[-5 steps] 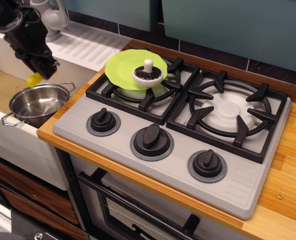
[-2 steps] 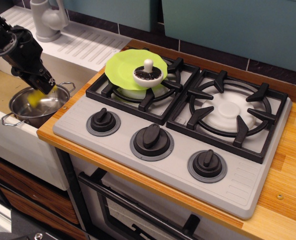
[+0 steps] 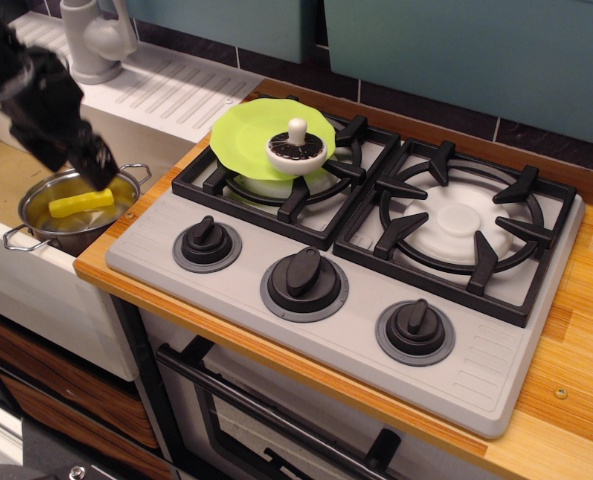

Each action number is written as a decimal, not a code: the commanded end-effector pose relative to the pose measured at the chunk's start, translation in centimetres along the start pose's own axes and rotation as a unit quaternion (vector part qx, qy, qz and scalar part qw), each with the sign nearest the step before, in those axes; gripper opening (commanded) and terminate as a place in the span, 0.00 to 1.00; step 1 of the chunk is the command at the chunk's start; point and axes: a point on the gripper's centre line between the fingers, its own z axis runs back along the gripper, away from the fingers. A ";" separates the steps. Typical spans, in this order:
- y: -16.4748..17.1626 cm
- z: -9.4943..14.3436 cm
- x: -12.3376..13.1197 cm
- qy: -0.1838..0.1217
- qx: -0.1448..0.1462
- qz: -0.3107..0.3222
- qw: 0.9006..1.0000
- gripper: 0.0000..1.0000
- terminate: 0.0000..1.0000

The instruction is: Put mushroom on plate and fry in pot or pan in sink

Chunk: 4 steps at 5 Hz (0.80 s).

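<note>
The fry [image 3: 80, 203] lies flat inside the pot [image 3: 71, 209], a yellow stick across the shiny bottom. The pot stands in the sink [image 3: 1, 175], close to the edge of the wooden table [image 3: 576, 330], with one loop handle toward the stove [image 3: 356, 260] and the other toward the front. The black hand [image 3: 94, 167] hangs just above the pot's back rim, blurred; it holds nothing that shows, and its fingers are spread. The fry lies apart from it, just below its tip. The mushroom [image 3: 297, 148] sits upside down on the plate [image 3: 251, 135], gills up and stem pointing up. The green plate rests tilted on the left burner grate [image 3: 286, 185]. The grey tap [image 3: 94, 38] stands behind the ribbed drainboard [image 3: 171, 90]
</note>
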 end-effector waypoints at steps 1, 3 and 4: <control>-0.9 7.8 2.7 0.025 0.066 -0.015 0.997 1.00 0.00; -2.3 14.5 3.6 0.086 0.096 -0.017 0.992 1.00 0.00; -2.3 14.5 3.6 0.086 0.096 -0.017 0.992 1.00 0.00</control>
